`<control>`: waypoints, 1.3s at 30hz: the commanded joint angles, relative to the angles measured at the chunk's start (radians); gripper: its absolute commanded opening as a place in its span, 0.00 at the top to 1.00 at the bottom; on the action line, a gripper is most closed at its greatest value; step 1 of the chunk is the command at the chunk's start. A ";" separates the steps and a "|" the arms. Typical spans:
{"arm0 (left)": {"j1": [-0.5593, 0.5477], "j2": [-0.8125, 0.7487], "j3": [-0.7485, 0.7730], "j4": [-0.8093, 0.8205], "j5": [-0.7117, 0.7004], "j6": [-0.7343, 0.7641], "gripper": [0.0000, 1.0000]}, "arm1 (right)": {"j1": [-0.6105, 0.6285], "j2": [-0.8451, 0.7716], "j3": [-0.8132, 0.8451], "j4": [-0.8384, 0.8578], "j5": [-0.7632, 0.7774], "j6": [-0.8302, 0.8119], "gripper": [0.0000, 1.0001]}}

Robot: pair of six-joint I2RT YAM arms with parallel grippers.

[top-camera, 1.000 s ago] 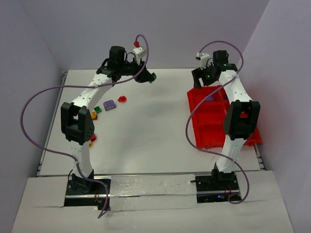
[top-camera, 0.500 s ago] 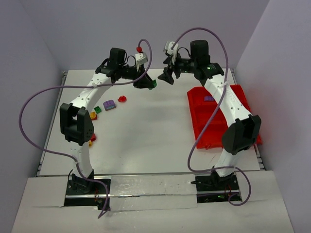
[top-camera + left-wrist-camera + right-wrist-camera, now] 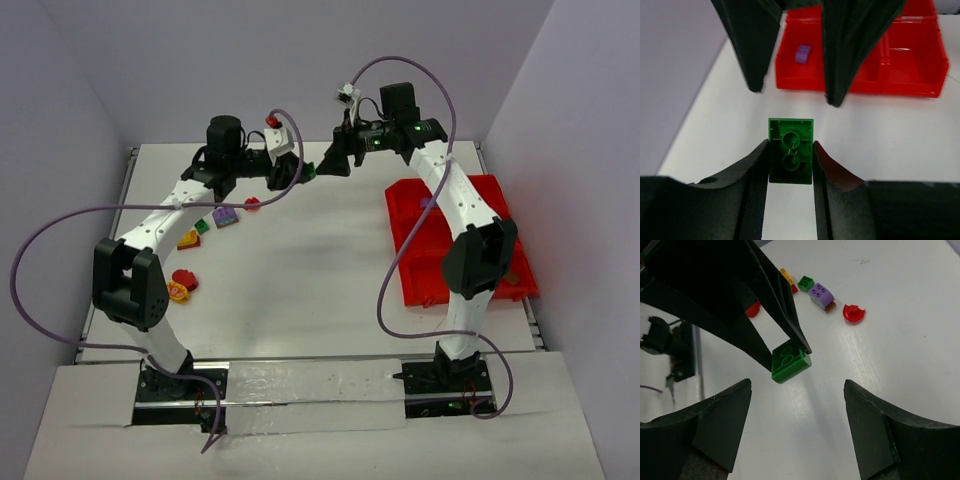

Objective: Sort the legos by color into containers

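My left gripper [image 3: 298,172] is shut on a green two-stud lego brick [image 3: 310,170] and holds it above the far middle of the table. In the left wrist view the brick [image 3: 791,150] is pinched between both fingers of that gripper [image 3: 790,146]. My right gripper [image 3: 332,163] is open and empty, facing the brick from the right and just apart from it. In the right wrist view the brick [image 3: 791,361] hangs between and beyond its open jaws [image 3: 797,405]. The red tray [image 3: 425,275] stands at the right with a purple brick [image 3: 428,203] in a far compartment.
Loose legos lie on the left: a purple brick [image 3: 225,215], a red bit [image 3: 252,204], a small green brick [image 3: 201,226], a yellow-orange brick [image 3: 188,239], and a red [image 3: 184,278] and a yellow bit [image 3: 177,291] nearer the left arm. Purple cables loop over both arms.
My right arm has swung left from over the tray to face the green brick, jaws open. My left gripper has kept hold of the brick and shifted slightly.
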 commanded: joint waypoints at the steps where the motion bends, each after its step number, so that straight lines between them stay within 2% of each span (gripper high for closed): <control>1: -0.035 -0.059 -0.072 0.210 -0.123 0.054 1.00 | -0.005 0.063 0.070 -0.033 -0.122 0.290 0.18; 8: -0.068 -0.073 -0.092 0.221 -0.161 0.116 1.00 | -0.007 0.057 -0.012 0.116 -0.162 0.476 0.17; 12: -0.079 -0.077 -0.094 0.234 -0.174 0.110 1.00 | -0.007 0.064 -0.025 0.137 -0.151 0.498 0.23; 16: -0.091 -0.082 -0.091 0.249 -0.191 0.106 1.00 | -0.007 0.079 -0.029 0.095 -0.117 0.457 0.36; 26: -0.119 -0.090 -0.088 0.252 -0.199 0.116 0.98 | -0.009 0.099 0.001 0.076 -0.064 0.426 0.61; 28: -0.126 -0.088 -0.083 0.246 -0.205 0.117 0.90 | -0.011 0.098 0.002 0.077 -0.062 0.418 0.74; 29: -0.128 -0.084 -0.080 0.246 -0.214 0.113 0.82 | -0.011 0.097 0.003 0.075 -0.064 0.413 0.84; 31: -0.129 -0.080 -0.075 0.248 -0.236 0.087 0.60 | -0.014 0.089 0.002 0.072 -0.061 0.403 0.99; 32: -0.129 -0.073 -0.069 0.247 -0.256 0.067 0.43 | -0.021 0.082 -0.002 0.071 -0.056 0.400 1.00; 34: -0.129 -0.063 -0.050 0.226 -0.293 0.041 0.22 | -0.044 0.063 -0.007 0.052 -0.048 0.380 1.00; 36: -0.127 -0.061 -0.038 0.202 -0.345 0.032 0.12 | -0.094 0.040 -0.018 0.016 -0.020 0.320 1.00; 39: -0.123 -0.056 -0.016 0.177 -0.418 -0.029 0.06 | -0.186 -0.013 -0.053 -0.104 0.056 0.163 1.00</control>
